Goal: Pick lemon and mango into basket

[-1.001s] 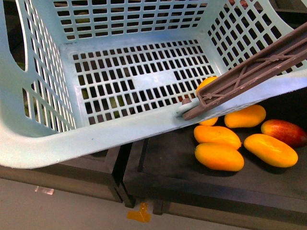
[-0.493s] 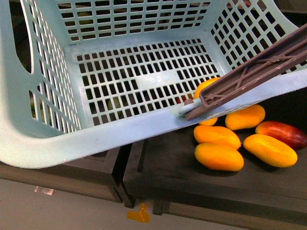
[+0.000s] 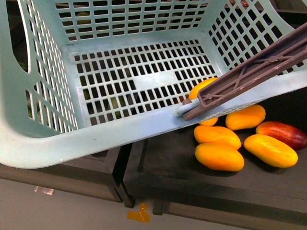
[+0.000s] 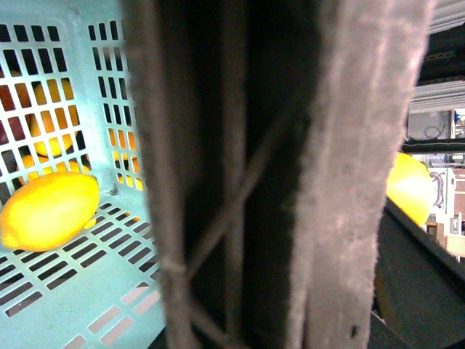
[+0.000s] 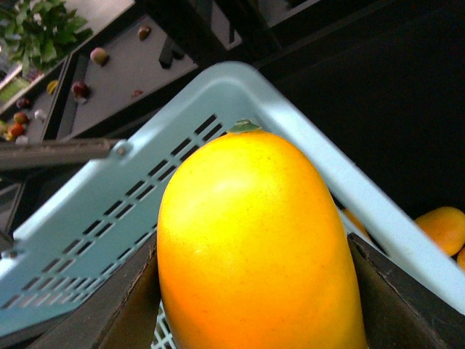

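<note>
**Item 1, task fruit in hand.** We recorded the elongated, smooth yellow-orange mango (image 5: 254, 247) clamped in the right hand (image 5: 265, 298). Dark fingers (image 5: 131, 309) pressed its two flanks and its stem end pointed away from the wrist. It hung by the rim of the light blue-green slotted plastic basket (image 3: 96, 139), and we could not tell whether it had fully cleared that rim.

**Item 2, task fruit stowed.** The small plump bright-yellow lemon (image 4: 49, 209) lay on the basket's lattice floor, close to a side wall.

**Item 3, obstruction.** The brown ribbed swing handle (image 3: 249, 72) slanted across the basket's right corner and filled the left wrist view. No left hand showed, so we could not tell its state.

**Item 4, surroundings.** Loose yellow-orange mangoes (image 3: 219, 156) and one dark red mango (image 3: 283, 134) sat on the dark surface (image 3: 172, 163) beside the basket.

**Handling note.** We judged the step to be depositing the mango. It should be carried well inside the rim and kept off the handle. It should then be lowered near the lattice floor, apart from the lemon, before the fingers part, so that it neither drops nor rolls.
</note>
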Tool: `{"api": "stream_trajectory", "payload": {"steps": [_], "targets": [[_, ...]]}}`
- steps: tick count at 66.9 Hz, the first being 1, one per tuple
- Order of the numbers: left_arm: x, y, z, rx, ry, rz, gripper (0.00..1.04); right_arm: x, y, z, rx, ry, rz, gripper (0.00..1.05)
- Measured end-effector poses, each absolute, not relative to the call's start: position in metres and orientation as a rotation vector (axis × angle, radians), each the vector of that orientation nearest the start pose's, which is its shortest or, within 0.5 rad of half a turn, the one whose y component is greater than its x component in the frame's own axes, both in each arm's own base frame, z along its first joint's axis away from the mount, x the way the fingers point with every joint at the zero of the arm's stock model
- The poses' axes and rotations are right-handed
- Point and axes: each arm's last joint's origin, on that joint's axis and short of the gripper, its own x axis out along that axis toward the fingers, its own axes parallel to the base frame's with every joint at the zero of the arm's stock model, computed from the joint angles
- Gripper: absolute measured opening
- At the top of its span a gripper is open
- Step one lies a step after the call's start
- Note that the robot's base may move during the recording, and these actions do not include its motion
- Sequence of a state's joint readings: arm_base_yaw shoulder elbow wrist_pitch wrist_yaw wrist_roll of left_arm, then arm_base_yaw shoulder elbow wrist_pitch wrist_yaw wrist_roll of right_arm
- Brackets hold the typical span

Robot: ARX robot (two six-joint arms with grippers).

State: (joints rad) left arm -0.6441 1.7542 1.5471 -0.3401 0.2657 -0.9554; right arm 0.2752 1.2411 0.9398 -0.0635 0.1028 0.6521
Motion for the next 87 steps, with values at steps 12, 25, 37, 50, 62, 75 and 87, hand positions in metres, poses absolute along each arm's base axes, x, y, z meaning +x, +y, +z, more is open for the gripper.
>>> {"api": "stream_trajectory", "payload": {"steps": [12,25,37,50,62,75,87], "targets": [[0.318,-0.246,0.321,-0.761,0.923,-0.533,0.15,0.272,0.099,0.291,0.481,0.404,0.063,0.76],[0.318,-0.246,0.321,-0.754,0.924,-0.543,0.15,0.271,0.087,0.289,0.481,0.401,0.046,0.96],[0.317,-0.247,0.318,-0.757,0.933,-0.537,0.15,0.254,0.040,0.306,0.540,0.328,-0.062,0.96],[0.317,-0.247,0.318,-0.756,0.933,-0.539,0.15,0.209,-0.017,0.310,0.571,0.262,-0.213,0.96],[0.317,-0.247,0.318,-0.756,0.933,-0.539,0.15,0.167,-0.032,0.292,0.308,0.082,-0.056,0.80],[0.317,-0.248,0.319,-0.757,0.936,-0.543,0.15,0.151,-0.020,0.251,0.046,0.005,-0.008,0.44],[0.317,-0.247,0.318,-0.753,0.931,-0.539,0.15,0.140,-0.013,0.225,0.019,0.010,-0.007,0.12]]}}
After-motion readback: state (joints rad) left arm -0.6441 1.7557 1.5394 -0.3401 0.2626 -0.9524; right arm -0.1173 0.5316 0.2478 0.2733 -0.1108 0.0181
